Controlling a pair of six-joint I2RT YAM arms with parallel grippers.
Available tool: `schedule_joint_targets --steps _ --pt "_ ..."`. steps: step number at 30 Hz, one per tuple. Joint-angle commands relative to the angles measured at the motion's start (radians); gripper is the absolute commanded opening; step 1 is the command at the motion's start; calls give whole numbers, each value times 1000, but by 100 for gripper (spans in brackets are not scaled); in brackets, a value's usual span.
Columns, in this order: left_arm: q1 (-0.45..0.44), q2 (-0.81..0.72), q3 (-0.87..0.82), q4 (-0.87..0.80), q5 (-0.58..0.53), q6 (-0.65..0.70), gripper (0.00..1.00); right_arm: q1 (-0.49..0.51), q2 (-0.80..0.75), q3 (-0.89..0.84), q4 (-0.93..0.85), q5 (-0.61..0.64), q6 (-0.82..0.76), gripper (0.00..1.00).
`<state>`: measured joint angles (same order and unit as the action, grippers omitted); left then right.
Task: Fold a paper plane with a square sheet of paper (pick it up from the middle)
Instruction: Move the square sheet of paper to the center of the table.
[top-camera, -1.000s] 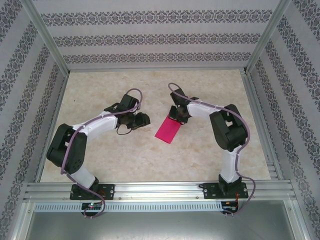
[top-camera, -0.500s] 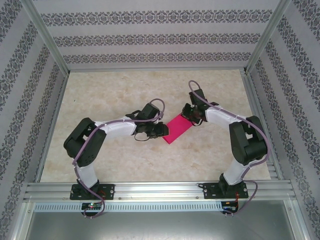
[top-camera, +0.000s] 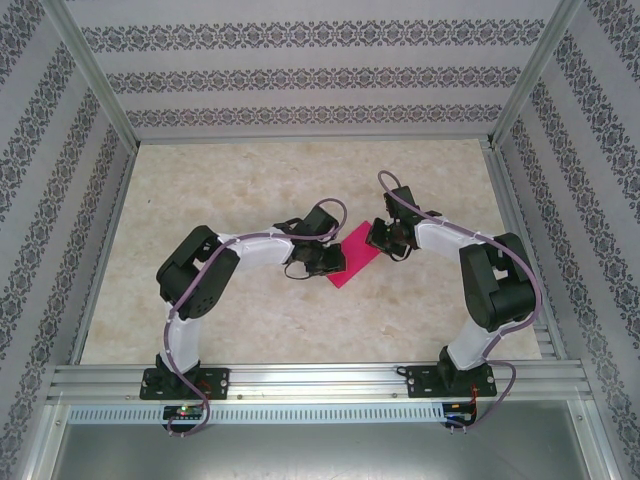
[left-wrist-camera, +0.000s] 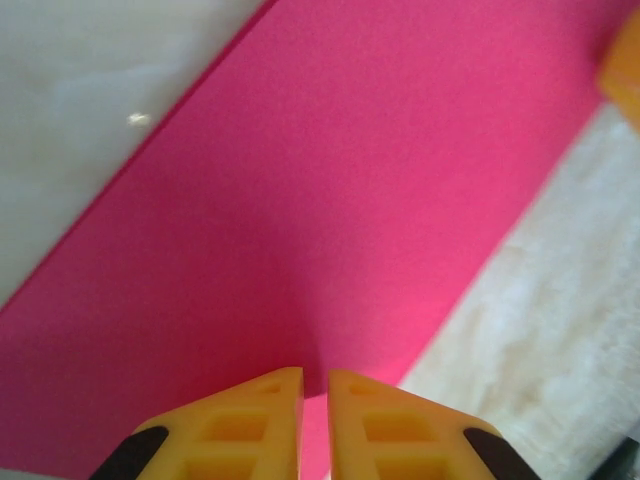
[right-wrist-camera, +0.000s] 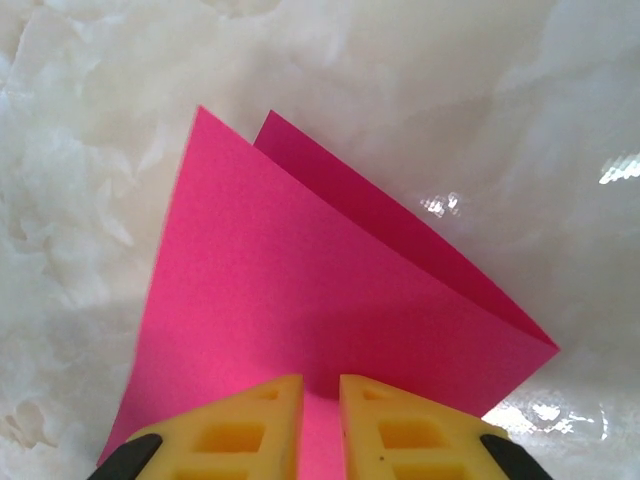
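The square sheet of paper (top-camera: 356, 256) is magenta-pink, folded over into a narrow strip, and lies slanted on the table between both arms. My left gripper (top-camera: 334, 263) is at its near-left end. In the left wrist view the yellow fingers (left-wrist-camera: 315, 375) are pinched to a thin slit over the paper (left-wrist-camera: 330, 200), which runs into the slit. My right gripper (top-camera: 373, 238) is at the far-right end, and in its wrist view the jaws (right-wrist-camera: 321, 380) stand slightly apart over the top layer (right-wrist-camera: 300, 290). The lower layer (right-wrist-camera: 400, 215) peeks out behind.
The pale marbled tabletop (top-camera: 250, 320) is bordered by aluminium rails (top-camera: 320, 380) at the near edge and patterned walls (top-camera: 300, 70) on the other sides. Both arms bend inward toward the middle.
The left arm has swung right to the paper and its jaws have narrowed onto it. The right gripper turned the paper's far end rightward and its jaws have eased apart slightly.
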<state>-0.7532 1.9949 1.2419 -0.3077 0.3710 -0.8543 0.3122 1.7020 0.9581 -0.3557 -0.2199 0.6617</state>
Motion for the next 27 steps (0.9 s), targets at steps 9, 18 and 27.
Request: schedule_joint_targets --steps 9,18,27 --pt "-2 1 21 -153 -72 66 14 -2 -29 10 -69 46 -61 22" --pt "3 -14 32 -198 -90 123 15 -42 37 100 -143 68 -228 43" --pt "19 -23 39 -228 -101 157 14 -39 78 135 -184 -59 -341 47"
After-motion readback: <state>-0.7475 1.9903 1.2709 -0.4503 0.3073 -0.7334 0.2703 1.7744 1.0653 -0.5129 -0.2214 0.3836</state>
